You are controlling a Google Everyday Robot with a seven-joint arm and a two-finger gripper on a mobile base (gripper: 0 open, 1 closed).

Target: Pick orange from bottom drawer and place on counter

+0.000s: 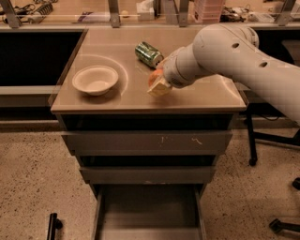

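The orange (153, 76) shows as a small orange-red patch between the pale fingers of my gripper (158, 86), which is opening around it. The gripper is low over the beige counter (206, 93), near its middle, just in front of the green soda can (148, 54). Most of the orange is hidden by the fingers and wrist. The bottom drawer (149, 211) is pulled open at the foot of the cabinet, and its grey floor is bare.
A white bowl (95, 79) sits on the counter's left side. The two upper drawers (145, 143) are closed. A long bench with clutter (140, 9) runs behind. A chair base (281, 225) stands at the lower right, and a dark post (52, 225) at the lower left.
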